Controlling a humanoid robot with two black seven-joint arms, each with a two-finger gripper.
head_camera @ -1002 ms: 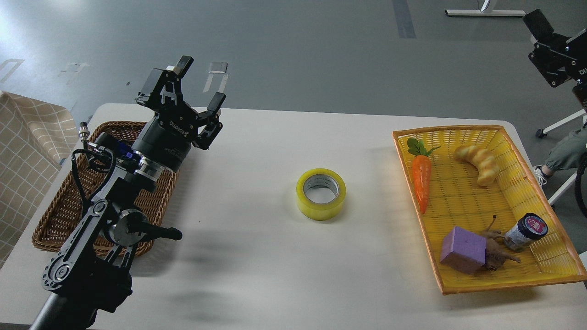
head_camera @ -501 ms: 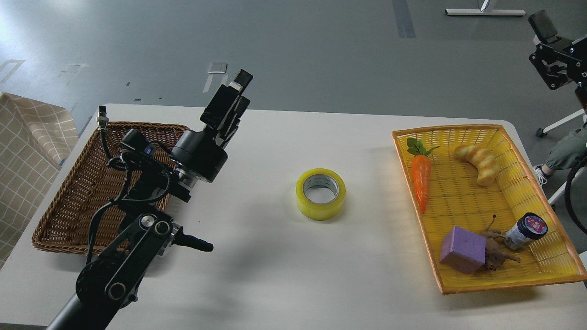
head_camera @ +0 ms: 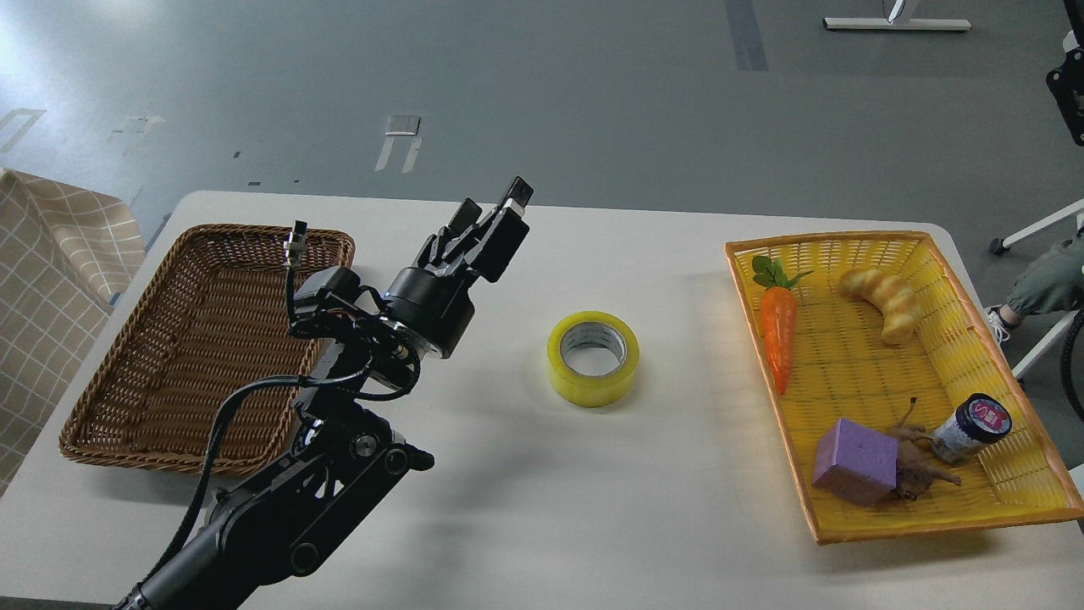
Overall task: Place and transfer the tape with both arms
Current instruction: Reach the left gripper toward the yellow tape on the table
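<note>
tape (head_camera: pixel 593 358) flat on table, right of left jaws

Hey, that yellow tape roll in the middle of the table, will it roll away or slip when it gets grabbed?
The tape lies flat, core opening up, so it probably slides rather than rolls. Its glossy side may be slippery. The cardboard core suggests it is stiff enough to squeeze.

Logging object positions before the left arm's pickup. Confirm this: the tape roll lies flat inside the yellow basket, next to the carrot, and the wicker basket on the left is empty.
Not quite. In the head view the tape lies flat on the bare table, between the two baskets, not in the yellow basket. The carrot is in that basket, and the wicker basket holds nothing.
</note>
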